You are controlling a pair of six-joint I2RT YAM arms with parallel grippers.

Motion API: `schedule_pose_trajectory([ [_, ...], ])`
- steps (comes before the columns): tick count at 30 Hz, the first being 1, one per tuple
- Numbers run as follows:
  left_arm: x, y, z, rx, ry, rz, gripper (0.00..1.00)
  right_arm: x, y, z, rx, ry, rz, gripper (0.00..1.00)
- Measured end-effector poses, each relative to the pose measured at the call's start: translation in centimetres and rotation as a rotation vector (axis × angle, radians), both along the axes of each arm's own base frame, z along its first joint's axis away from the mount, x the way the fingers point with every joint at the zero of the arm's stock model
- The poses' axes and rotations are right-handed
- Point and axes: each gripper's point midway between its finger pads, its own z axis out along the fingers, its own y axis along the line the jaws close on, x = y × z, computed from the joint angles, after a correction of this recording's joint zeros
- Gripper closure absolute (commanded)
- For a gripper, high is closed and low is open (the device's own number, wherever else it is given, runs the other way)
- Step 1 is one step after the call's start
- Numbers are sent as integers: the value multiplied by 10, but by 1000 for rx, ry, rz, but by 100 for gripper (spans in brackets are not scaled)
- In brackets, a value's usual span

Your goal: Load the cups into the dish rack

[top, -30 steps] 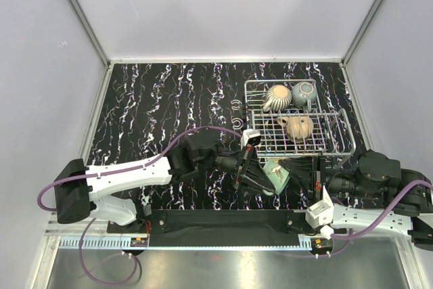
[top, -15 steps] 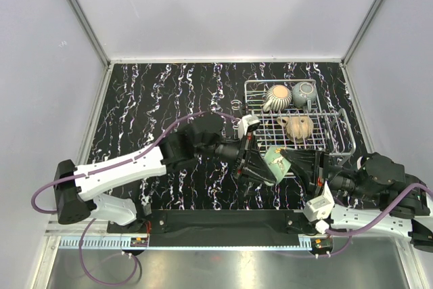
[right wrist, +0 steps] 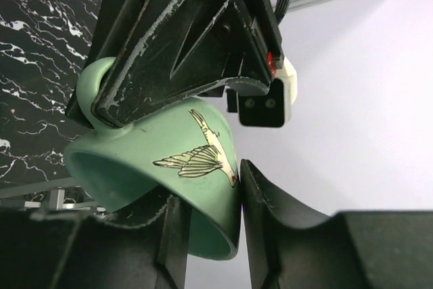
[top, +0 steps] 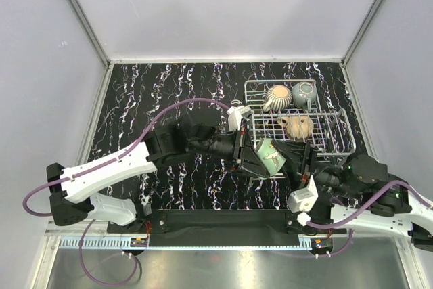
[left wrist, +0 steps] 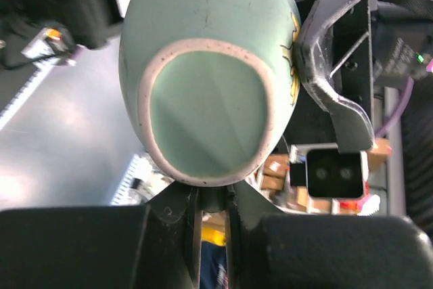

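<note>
While both arms meet at mid-frame in the top view, the teal cup (top: 270, 156) is held up between them, just lower left of the rack (top: 338, 141). On its side is a pale bird with spread wings, plain in the right wrist view. Now the left gripper (left wrist: 213, 201): pinched tight on the handle (right wrist: 91, 86), cup base facing its camera. Over to the right gripper (right wrist: 213, 197): astride the lip, jaws a narrow way apart, one finger (right wrist: 260, 194) against the outer wall; pressing or not, can't tell. Up in the rack sit a striped cup (top: 276, 97), a grey-green cup (top: 304, 93) and a tan cup (top: 296, 126).
</note>
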Motion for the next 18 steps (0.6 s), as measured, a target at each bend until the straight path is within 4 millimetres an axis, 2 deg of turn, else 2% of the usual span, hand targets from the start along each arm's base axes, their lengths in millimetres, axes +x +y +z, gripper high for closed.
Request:
schedule_pose_trajectory([
  [5, 6, 7, -12, 45, -79, 31, 100, 6, 7, -13, 5, 37, -26, 50],
  [8, 8, 11, -14, 49, -124, 40, 100, 7, 10, -18, 19, 62, -29, 35],
  [9, 9, 12, -13, 46, -136, 42, 100, 8, 10, -19, 21, 69, -33, 28],
  [11, 9, 14, -10, 35, -158, 44, 100, 9, 10, -19, 27, 78, -45, 20],
  [12, 10, 16, -8, 26, -170, 48, 100, 10, 9, -19, 31, 81, -52, 11],
  [13, 11, 18, -6, 20, -177, 50, 100, 10, 9, -19, 34, 81, -54, 9],
  [14, 12, 19, -4, 17, -183, 57, 100, 11, 7, -17, 44, 81, -60, 1],
  [18, 19, 26, 3, -4, -206, 79, 100, 13, -3, -14, 78, 82, -85, 0],
])
